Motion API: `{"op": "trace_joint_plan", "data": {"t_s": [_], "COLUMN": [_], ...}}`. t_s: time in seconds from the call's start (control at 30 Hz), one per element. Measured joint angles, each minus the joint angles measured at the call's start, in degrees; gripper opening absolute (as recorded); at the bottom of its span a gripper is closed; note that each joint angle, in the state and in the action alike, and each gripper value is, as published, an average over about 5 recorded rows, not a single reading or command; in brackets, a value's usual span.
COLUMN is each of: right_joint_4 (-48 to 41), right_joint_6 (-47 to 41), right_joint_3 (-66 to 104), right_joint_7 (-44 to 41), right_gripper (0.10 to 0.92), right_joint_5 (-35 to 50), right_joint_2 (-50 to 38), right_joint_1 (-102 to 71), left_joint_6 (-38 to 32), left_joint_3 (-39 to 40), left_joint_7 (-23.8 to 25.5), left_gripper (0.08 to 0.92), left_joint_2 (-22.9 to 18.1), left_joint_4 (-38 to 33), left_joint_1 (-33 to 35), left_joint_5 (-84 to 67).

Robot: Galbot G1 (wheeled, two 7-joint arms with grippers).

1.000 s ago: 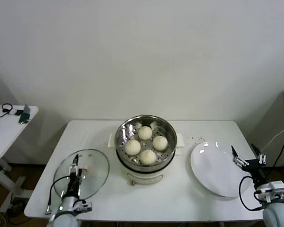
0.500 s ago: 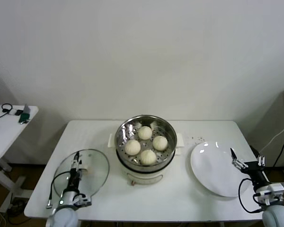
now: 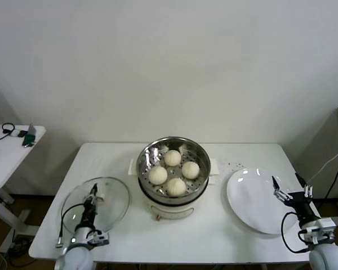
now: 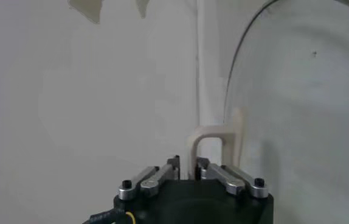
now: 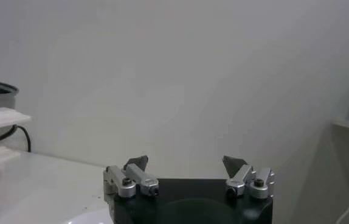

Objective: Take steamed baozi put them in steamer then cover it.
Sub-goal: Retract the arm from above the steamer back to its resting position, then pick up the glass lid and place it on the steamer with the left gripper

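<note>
**A:** Your white desk carries the steamer at its centre, all four steamed baozi sitting on the perforated tray inside. See it?

**B:** Yes. And the white plate lies to the steamer's right, bare.

**A:** The cover rests flat on the desk, left of the steamer and apart from it.

**B:** Your left pincer is over it, closing on the cover's white bar handle.

**A:** Your right pincer hovers at the plate's right edge, fingers spread wide, gripping nothing.
</note>
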Motion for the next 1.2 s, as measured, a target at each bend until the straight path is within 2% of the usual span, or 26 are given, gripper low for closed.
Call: {"op": "trace_joint_plan", "data": {"t_s": [0.13, 0.4, 0.7, 0.93, 1.2], "right_joint_4": [-0.26, -0.98, -2.49, -3.85, -5.23], "right_joint_6": [0.11, 0.25, 0.31, 0.15, -0.03], "right_joint_3": [0.0, -0.49, -2.48, -4.65, -6.94], "right_joint_7": [-0.11, -0.22, -0.14, 0.14, 0.38], "right_gripper": [0.823, 0.823, 0.823, 0.823, 0.823], "right_joint_5": [-0.19, -0.52, -1.32, -2.23, -3.48], "right_joint_2": [0.01, -0.59, -1.19, -1.44, -1.02], "right_joint_1": [0.12, 0.9, 2.89, 4.98, 7.39], "left_joint_6": [-0.03, 1.37, 8.17, 15.14, 23.38], "left_joint_3": [0.08, -0.47, -1.2, -0.44, 4.85], "left_joint_7": [-0.51, -0.94, 1.49, 5.0, 8.82], "left_gripper": [0.151, 0.151, 0.151, 0.151, 0.151], "left_joint_2": [0.36, 1.71, 5.45, 11.05, 21.31], "left_joint_4": [-0.88, -4.72, -16.22, -27.28, -34.48], "left_joint_1": [0.35, 2.18, 7.3, 9.56, 6.22], "left_joint_5": [-0.62, -2.09, -4.53, -7.78, -12.51]}}
